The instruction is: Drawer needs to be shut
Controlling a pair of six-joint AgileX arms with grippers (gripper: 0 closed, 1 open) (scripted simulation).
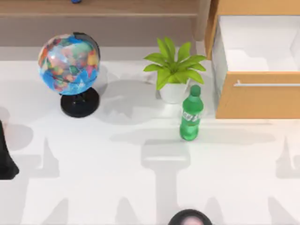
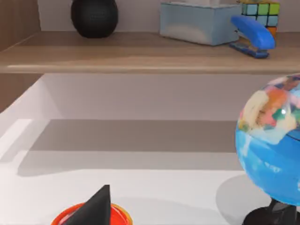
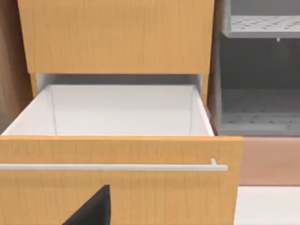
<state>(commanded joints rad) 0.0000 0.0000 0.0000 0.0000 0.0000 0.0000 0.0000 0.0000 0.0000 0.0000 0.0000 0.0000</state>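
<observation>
On the table, near edge: the left arm (image 1: pixel 7 159) is seen parked at the left side; the state of its jaws cannot be told.
Right jaws: a dark fingertip (image 3: pixel 91 208) is seen just before the drawer's wooden front in the right wrist view; whether the jaws are wide or narrow cannot be told.
Middle of the table: a green bottle (image 1: pixel 190 115) and a potted plant (image 1: pixel 173 70) are stood just left of the drawer; a globe is stood well left, at the table's left side.
Drawer position: the drawer (image 1: pixel 258 98) is found at the table's far right, pulled out from its cabinet, white inside laid bare.
Progress: nothing is judged done yet; the whole push inward is left.
Facing: the front and its handle (image 3: pixel 112 166) are turned toward the near edge.
Long axis: the handle is run left to right; travel is toward the back.
</observation>
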